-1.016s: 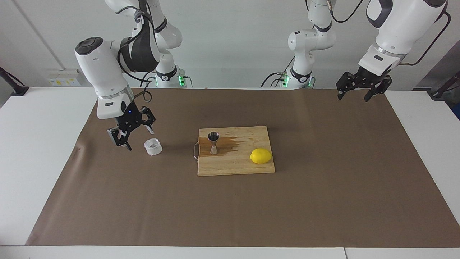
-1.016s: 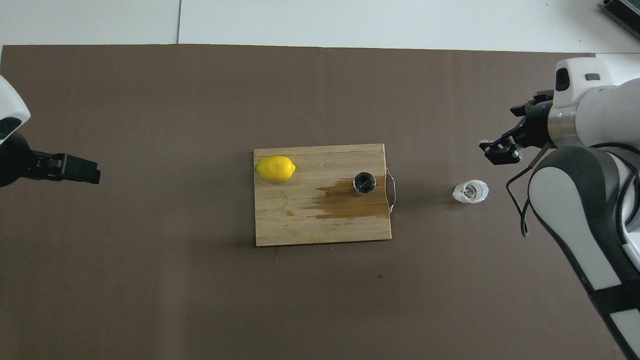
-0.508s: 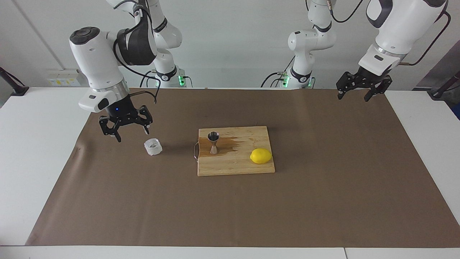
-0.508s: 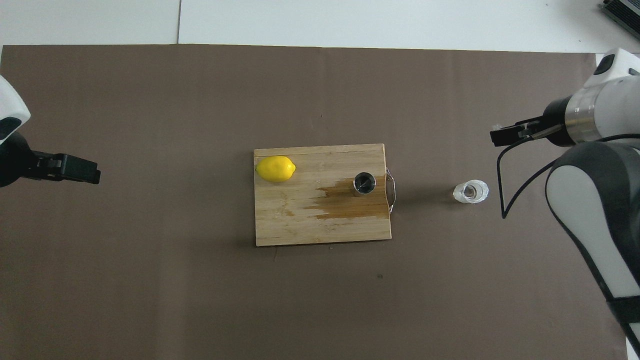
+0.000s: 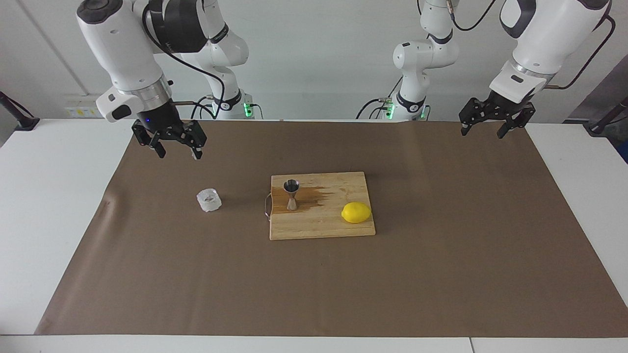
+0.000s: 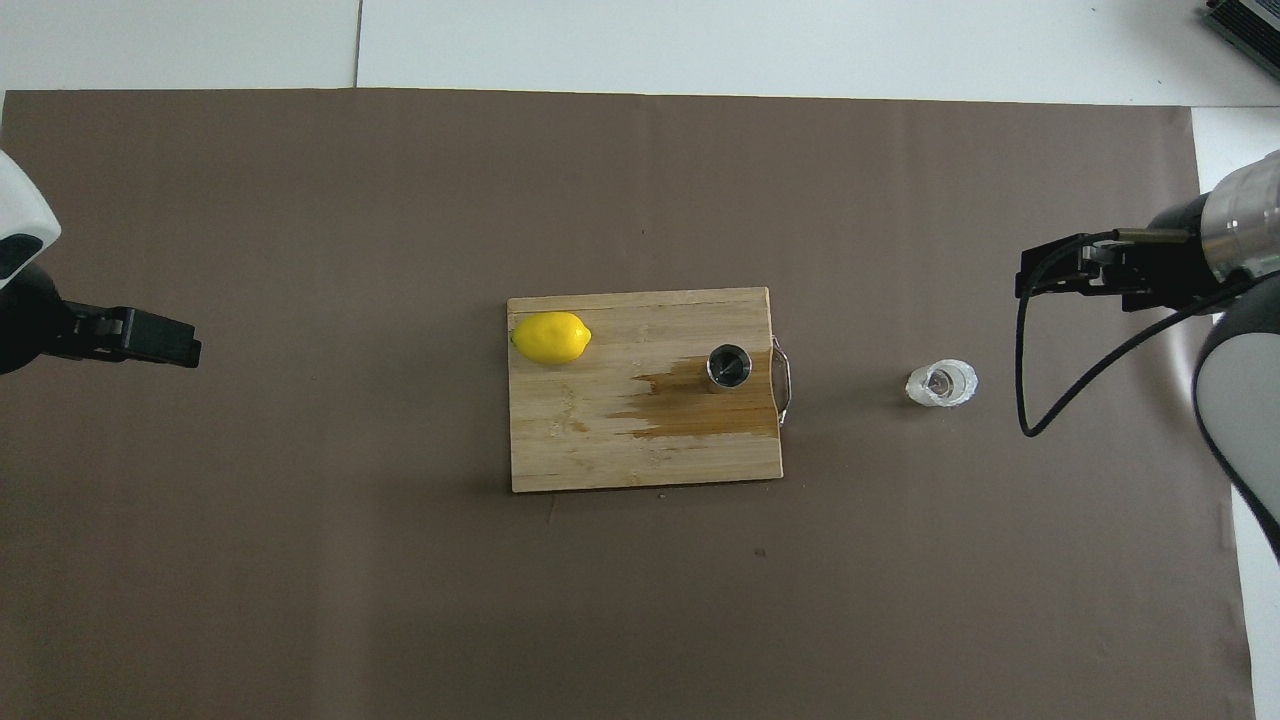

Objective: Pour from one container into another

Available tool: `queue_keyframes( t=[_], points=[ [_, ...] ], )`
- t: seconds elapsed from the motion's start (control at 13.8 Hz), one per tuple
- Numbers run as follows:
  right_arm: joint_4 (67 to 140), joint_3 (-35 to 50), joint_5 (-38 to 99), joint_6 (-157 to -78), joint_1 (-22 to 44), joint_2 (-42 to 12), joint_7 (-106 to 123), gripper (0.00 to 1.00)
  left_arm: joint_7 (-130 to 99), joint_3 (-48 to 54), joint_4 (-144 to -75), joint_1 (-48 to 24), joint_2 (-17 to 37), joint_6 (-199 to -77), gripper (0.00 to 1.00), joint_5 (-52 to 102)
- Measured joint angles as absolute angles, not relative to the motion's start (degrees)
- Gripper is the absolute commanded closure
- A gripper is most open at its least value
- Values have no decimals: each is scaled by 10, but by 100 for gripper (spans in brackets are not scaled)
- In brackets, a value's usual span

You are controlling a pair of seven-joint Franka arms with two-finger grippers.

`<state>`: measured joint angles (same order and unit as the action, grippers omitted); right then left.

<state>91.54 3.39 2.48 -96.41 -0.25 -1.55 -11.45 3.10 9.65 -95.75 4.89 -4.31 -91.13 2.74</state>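
The clear faceted glass cup [image 5: 209,200] stands upright on the brown mat, beside the cutting board toward the right arm's end; it also shows in the overhead view [image 6: 941,384]. The steel jigger [image 5: 291,194] stands upright near the middle of the board's handle edge next to a dark wet stain, seen from above as a round rim [image 6: 729,365]. My right gripper [image 5: 176,147] is open and empty, raised over the mat, apart from the cup; it also shows in the overhead view [image 6: 1045,281]. My left gripper [image 5: 483,128] is open and empty, waiting over the mat's edge at the left arm's end [image 6: 160,340].
A wooden cutting board [image 5: 321,228] with a metal handle lies mid-table [image 6: 600,460]. A yellow lemon [image 5: 356,213] lies on it toward the left arm's end [image 6: 551,337]. A brown mat [image 5: 441,274] covers most of the white table.
My right gripper has risen and drawn away from the glass cup, turning to point down. The cup, the jigger and the left arm have not moved.
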Motion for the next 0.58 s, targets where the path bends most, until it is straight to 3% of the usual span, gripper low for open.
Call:
queue_keyframes(
  t=[0.58],
  points=[
    [906, 34, 25, -921, -2, 24, -140, 0, 31, 97, -958, 49, -43, -911, 0, 27]
  ],
)
